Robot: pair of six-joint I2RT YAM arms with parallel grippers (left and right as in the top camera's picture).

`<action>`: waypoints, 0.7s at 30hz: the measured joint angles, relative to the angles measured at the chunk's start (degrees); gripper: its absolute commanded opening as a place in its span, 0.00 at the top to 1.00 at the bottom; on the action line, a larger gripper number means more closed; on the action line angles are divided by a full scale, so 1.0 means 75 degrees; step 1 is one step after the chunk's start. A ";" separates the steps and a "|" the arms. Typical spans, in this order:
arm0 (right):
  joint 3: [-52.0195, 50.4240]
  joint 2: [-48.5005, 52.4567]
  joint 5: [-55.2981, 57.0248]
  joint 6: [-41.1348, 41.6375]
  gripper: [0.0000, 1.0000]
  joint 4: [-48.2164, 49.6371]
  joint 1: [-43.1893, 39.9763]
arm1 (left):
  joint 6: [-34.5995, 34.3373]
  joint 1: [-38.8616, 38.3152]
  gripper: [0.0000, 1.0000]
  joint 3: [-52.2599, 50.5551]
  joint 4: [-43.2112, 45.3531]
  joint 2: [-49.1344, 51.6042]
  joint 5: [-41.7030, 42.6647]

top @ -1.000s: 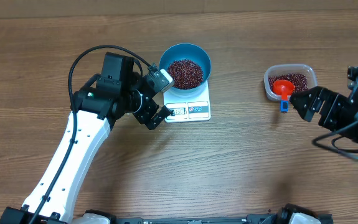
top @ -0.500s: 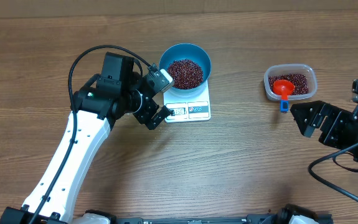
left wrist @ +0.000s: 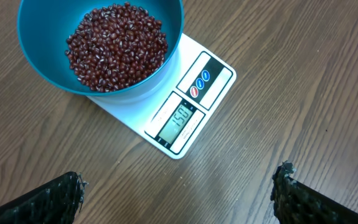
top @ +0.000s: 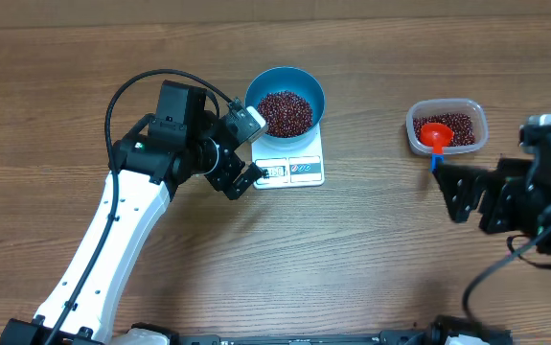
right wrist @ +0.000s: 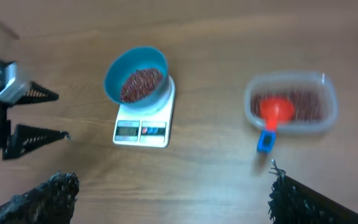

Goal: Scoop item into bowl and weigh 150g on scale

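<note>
The blue bowl [top: 256, 96] stands on the white scale [top: 294, 171], filled with dark red-brown beans [top: 285, 112]. In the left wrist view the bowl [left wrist: 38, 50], its beans [left wrist: 116, 46] and the scale [left wrist: 197, 102] are close, and the display reads 150. My left gripper [top: 252, 149] hovers just left of the scale, open and empty [left wrist: 179, 199]. My right gripper [top: 455, 192] is open and empty [right wrist: 172, 199], in front of the tub and apart from it. From the right wrist I see the bowl [right wrist: 113, 78] and scale [right wrist: 141, 130] far off.
A clear plastic tub [top: 476, 113] at the right holds more beans and a red scoop [top: 436, 134], whose blue handle [top: 437, 163] hangs over the front rim. The right wrist view shows the tub [right wrist: 328, 115] and scoop [right wrist: 275, 112].
My right arm has risen a little and turned, its gripper staying open. The left arm, bowl and scale have not moved.
</note>
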 measured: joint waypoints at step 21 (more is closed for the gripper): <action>-0.3287 -0.2565 0.0504 -0.0137 0.00 0.2640 0.0828 | 0.0000 0.0000 0.01 0.0000 -0.0003 0.0000 0.0000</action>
